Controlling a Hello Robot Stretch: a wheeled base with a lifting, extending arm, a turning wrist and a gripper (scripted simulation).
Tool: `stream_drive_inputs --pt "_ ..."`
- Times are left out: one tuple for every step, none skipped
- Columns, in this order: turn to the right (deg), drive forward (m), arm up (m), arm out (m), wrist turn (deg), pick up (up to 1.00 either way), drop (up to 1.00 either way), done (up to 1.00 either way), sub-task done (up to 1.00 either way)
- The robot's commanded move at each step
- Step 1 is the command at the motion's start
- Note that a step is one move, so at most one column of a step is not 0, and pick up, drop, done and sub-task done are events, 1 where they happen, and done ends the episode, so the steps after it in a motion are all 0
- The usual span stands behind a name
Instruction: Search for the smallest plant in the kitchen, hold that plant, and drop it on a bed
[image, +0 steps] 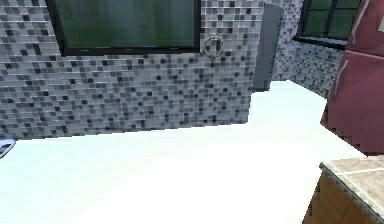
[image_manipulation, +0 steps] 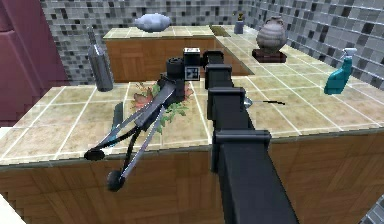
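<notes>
A small plant (image_manipulation: 150, 101) with reddish and green leaves sits on the tan tiled counter (image_manipulation: 60, 112) in the arm side view. The arm (image_manipulation: 235, 130) reaches out over the counter from the bottom edge. The gripper (image_manipulation: 101, 168) has its dark body by the plant, and its two thin fingers (image_manipulation: 128, 135) run down-left past the counter's front edge. The plant lies on the counter behind the gripper, which holds nothing.
On the counter stand a dark bottle (image_manipulation: 98, 62), a brown vase (image_manipulation: 270, 38) and a blue spray bottle (image_manipulation: 340, 72). The forward view has a mosaic-tiled wall (image: 120, 90) with a dark window (image: 125, 22), a grey panel (image: 268, 45), a dark red fridge (image: 360, 90), white floor (image: 180, 170) and a counter corner (image: 355, 190).
</notes>
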Motion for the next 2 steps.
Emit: stream_drive_inputs --pt "0.0 0.0 0.0 0.0 45.0 0.0 0.0 0.0 0.0" --pt "0.0 0.0 0.0 0.0 45.0 0.0 0.0 0.0 0.0"
